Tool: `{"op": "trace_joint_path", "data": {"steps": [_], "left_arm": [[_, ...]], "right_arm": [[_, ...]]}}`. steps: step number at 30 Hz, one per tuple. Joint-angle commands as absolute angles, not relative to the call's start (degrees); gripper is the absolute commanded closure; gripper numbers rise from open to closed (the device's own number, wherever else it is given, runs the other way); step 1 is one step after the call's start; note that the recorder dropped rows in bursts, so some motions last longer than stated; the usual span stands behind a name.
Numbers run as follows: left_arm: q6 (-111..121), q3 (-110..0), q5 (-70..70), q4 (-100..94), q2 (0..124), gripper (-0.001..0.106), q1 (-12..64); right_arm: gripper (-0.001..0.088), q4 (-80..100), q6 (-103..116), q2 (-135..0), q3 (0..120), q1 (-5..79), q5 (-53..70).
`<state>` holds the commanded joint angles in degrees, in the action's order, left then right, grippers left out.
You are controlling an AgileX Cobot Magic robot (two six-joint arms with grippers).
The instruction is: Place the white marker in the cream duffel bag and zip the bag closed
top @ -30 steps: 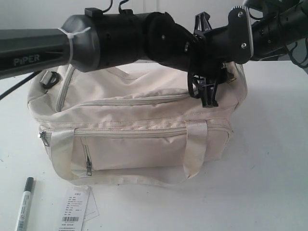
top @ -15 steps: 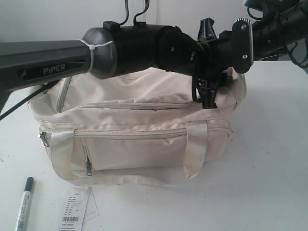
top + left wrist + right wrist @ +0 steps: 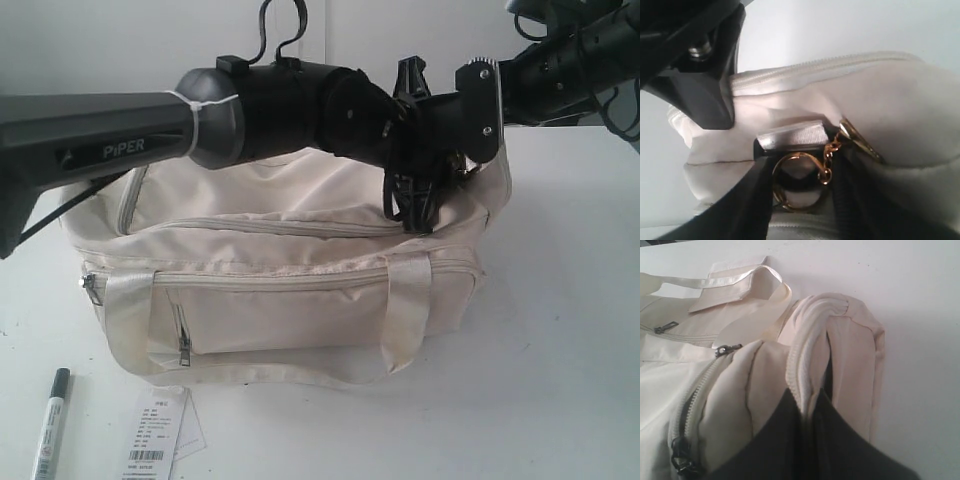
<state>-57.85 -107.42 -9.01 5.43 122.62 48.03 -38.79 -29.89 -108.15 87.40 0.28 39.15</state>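
Observation:
The cream duffel bag (image 3: 300,290) sits in the middle of the white table. The white marker (image 3: 50,425) lies on the table in front of the bag's left end, far from both grippers. My left gripper (image 3: 412,205) reaches across to the right end of the bag's top. In the left wrist view its fingers (image 3: 740,205) stand either side of a gold ring (image 3: 797,180) chained to a zip pull, touching it. My right gripper (image 3: 810,405) is shut on the fabric edge at the bag's right end (image 3: 840,335).
A white paper tag with a barcode (image 3: 160,435) lies beside the marker at the front edge. The bag's handle (image 3: 405,310) hangs over its front. The right arm (image 3: 560,70) comes in from the upper right, close against the left wrist.
My left arm has pushed further across, and its gripper has swung slightly left along the bag's top. The bag's left end has not moved. Marker and tag have not moved.

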Motion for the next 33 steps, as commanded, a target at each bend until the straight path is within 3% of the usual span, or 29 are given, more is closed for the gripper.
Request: {"op": "trace_joint_path", "data": {"steps": [3,4,33], "left_arm": [[-57.85,-107.42,-10.11,5.29,122.62,0.102,48.03],[-57.71,-107.42,-11.05,4.72,122.62,0.105,48.03],[-47.53,-107.42,-27.58,0.8,116.61,0.105,48.03]], "right_arm": [[0.0868,-38.79,-29.89,-108.15,87.4,0.28,39.15],[0.0868,-38.79,-29.89,-108.15,87.4,0.28,39.15],[0.0868,-38.79,-29.89,-108.15,87.4,0.28,39.15]]}}
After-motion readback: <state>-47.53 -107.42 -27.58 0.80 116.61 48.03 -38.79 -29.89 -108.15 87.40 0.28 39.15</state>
